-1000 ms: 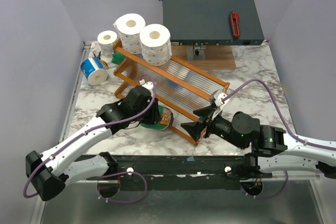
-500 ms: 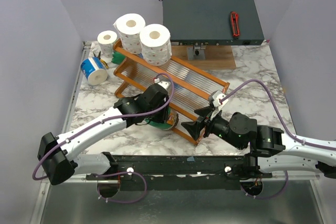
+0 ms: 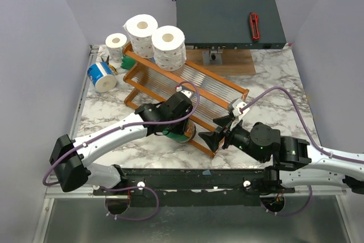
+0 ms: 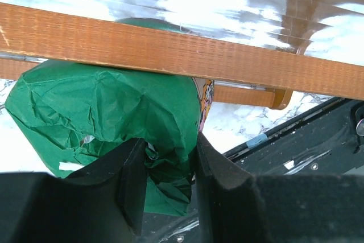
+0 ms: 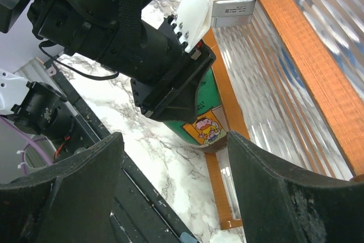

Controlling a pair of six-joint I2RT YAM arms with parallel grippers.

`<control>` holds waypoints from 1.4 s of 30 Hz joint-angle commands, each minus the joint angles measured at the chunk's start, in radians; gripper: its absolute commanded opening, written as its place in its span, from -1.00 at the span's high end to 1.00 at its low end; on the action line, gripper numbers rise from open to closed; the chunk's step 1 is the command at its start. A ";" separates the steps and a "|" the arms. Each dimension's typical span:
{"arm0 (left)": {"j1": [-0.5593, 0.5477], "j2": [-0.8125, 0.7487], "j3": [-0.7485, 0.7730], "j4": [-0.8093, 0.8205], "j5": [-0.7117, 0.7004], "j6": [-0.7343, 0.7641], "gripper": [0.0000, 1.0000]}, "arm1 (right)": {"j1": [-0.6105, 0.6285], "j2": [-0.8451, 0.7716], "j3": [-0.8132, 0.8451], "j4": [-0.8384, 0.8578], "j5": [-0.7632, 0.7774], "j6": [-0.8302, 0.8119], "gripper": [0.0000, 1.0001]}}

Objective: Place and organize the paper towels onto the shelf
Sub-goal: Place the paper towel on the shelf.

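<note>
Left gripper [image 4: 170, 166] is clamped on the crumpled end of the green-wrapped roll [image 4: 96, 106], which sits low at the near side of the shelf [image 4: 170, 49], partly tucked under its wooden rail. Right gripper [image 3: 215, 131] hangs with jaws apart and empty, just beside the shelf's near right corner. Two white rolls [image 3: 168, 46] stand on the shelf's far left end, and a blue roll [image 3: 101, 77] lies on the table [image 3: 273, 89] to the left. The hold looks to be mostly on loose wrapper, so the paper could tear or slip free. Pushing the roll against the rail could also shove the light shelf and topple the white rolls.
</note>
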 commanded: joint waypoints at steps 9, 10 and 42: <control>-0.024 0.038 0.067 0.086 -0.020 0.008 0.06 | -0.002 -0.025 -0.011 -0.037 0.031 0.005 -0.54; -0.026 0.038 0.069 0.085 -0.021 0.006 0.02 | -0.001 -0.024 -0.010 -0.036 0.031 0.005 -0.54; -0.048 -0.035 0.045 0.065 -0.034 -0.014 -0.25 | -0.002 -0.013 -0.004 -0.036 0.028 0.009 -0.54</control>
